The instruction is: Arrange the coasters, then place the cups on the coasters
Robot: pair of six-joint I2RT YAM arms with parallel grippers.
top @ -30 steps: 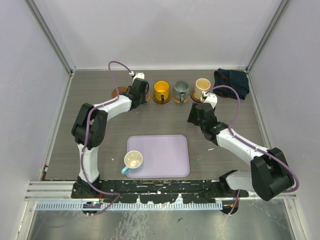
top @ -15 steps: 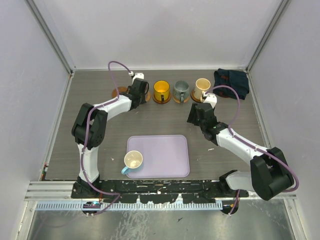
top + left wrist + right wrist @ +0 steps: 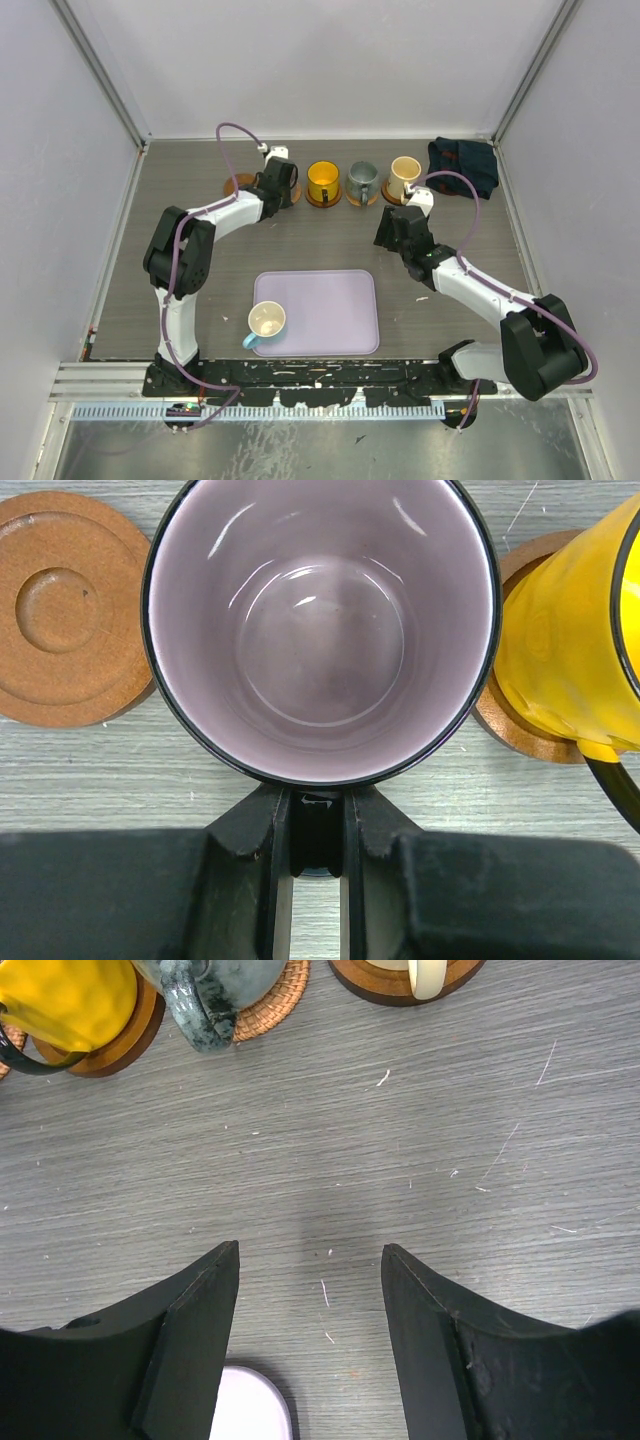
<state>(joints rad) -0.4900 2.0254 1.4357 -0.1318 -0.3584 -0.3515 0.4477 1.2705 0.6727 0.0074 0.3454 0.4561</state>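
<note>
While the left hand [image 3: 317, 818] pinches the purple mug [image 3: 320, 630] by its handle, far left on the bench [image 3: 200, 262] btw. an empty coaster [image 3: 65, 605] & the yellow mug [image 3: 565, 670], judge it stiff, glossy, prob. breakable, so handle grip suits; right hand [image 3: 310, 1295] gapes open, empty

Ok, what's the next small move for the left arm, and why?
Probably open the left end effector: it clamps the purple mug by its handle, upright between the bare coaster and yellow mug. Whether a coaster lies beneath is hidden.
</note>
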